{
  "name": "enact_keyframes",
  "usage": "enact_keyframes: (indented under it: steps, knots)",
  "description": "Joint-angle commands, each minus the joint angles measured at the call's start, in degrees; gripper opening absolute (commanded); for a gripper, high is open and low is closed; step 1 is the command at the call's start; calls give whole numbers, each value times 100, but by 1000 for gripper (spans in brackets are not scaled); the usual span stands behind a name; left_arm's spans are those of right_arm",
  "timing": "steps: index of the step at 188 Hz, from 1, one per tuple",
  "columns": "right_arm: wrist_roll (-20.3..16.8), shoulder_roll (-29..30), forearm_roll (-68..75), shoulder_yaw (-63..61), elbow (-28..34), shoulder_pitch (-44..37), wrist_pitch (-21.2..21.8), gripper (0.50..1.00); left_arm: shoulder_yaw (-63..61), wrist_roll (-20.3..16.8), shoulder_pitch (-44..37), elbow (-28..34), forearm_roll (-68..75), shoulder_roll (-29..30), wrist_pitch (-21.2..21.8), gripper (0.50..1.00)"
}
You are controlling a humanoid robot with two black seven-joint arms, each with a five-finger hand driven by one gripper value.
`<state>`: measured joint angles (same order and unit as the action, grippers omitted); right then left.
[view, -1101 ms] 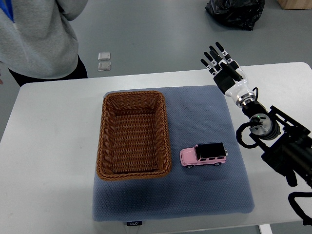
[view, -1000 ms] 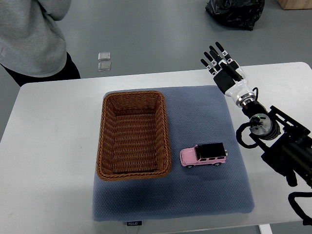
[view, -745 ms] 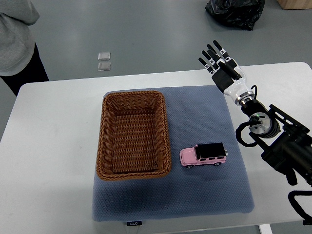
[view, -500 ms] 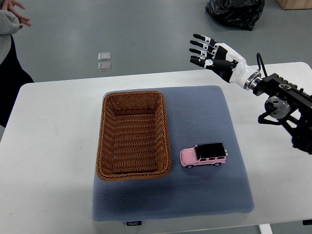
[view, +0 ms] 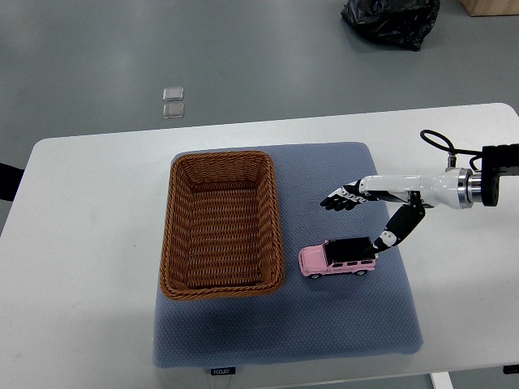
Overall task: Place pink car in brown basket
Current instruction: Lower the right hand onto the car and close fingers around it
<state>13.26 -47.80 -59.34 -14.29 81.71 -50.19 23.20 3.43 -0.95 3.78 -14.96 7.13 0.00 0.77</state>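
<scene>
The pink car [view: 338, 258], with a black roof, lies on its wheels on the blue-grey mat [view: 324, 324], just right of the brown wicker basket [view: 221, 223]. The basket holds nothing. My right hand [view: 357, 217] reaches in from the right edge and hovers over the car. Its fingers [view: 340, 198] are spread above the mat, and the thumb [view: 387, 237] hangs down by the car's rear end. The hand holds nothing. My left arm does not show.
The mat lies on a white table [view: 89, 259]. Two small clear squares [view: 173, 102] lie on the grey floor beyond the table. A black bag [view: 389, 20] sits on the floor at the top right. A dark sliver [view: 6, 180] shows at the left edge.
My right hand has swung down and left from above the table's far edge to just over the car. The person in grey has left the view at the top left.
</scene>
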Motion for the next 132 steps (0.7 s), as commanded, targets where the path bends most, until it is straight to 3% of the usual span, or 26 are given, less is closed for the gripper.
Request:
enact_keyframes:
  steps: [1,132]
  knots:
    - [19,42,-324,14,12,193,-289,903,0,-2,0,2,-1,0,2,1000]
    - [36,587,-667,5,-314,712,-1028,895,9,-2,0,2,-1,0,2,1000]
